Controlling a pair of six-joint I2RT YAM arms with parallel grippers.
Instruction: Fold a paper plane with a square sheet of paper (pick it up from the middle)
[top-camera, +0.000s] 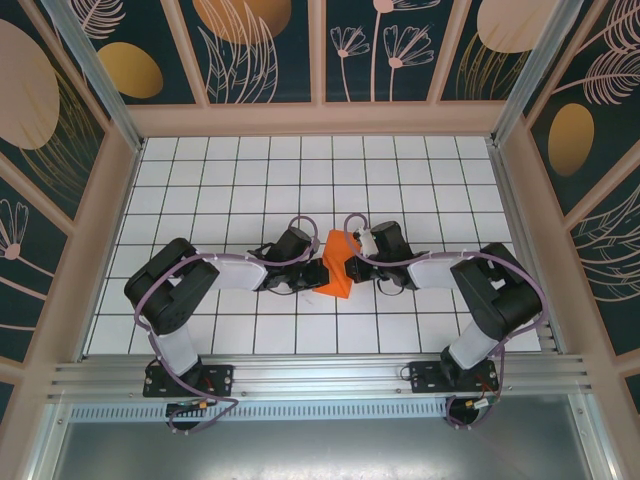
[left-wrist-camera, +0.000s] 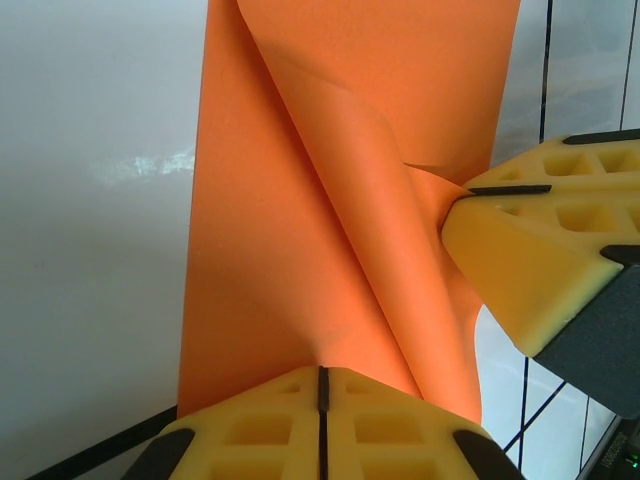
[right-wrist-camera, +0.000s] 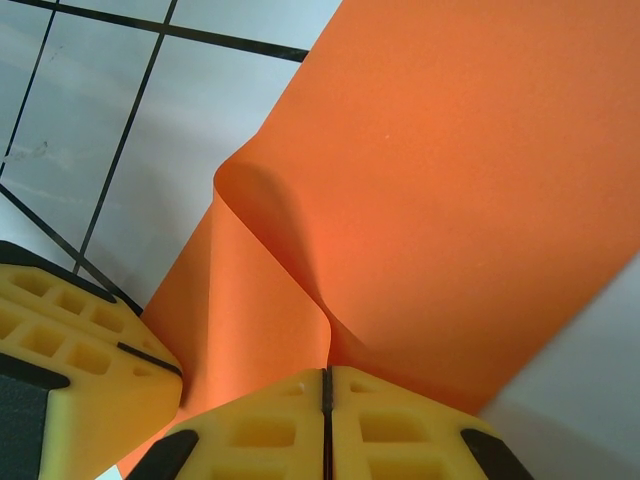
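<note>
- White tiles with dark grid lines cover the table (top-camera: 200, 190), which is boxed in by walls (top-camera: 90, 60) painted dark teal with pale leaves and flowers.
- The orange sheet of paper (top-camera: 338, 268) is over the middle of the table. It is held up off the tiles and partly doubled over rather than lying flat.
- The left gripper (top-camera: 318, 272) reaches the sheet from its left side, and the right gripper (top-camera: 352, 256) reaches it from its right side. Both are touching the paper.
- Both arms are bent at the elbow, one out to each side of the sheet.
- From the left wrist camera, the left gripper's yellow fingers (left-wrist-camera: 290, 395) are pressed together with the sheet's near edge pinched in the seam between them.
- Above that pinch, one layer of the sheet curls over another in a soft, rounded fold that runs diagonally across the paper.
- In the same view, the right gripper (left-wrist-camera: 470, 200) meets the sheet's right side, where the paper gathers to a small pucker at its tip.
- From the right wrist camera, the right gripper's fingers (right-wrist-camera: 380, 395) are shut tight on the sheet, with no gap between the pads.
- Just above that pinch the sheet swells into a rounded hump. Beyond the hump it spreads wide and smooth.
- In that view, one yellow finger of the left gripper lies against the sheet's lower left edge.
</note>
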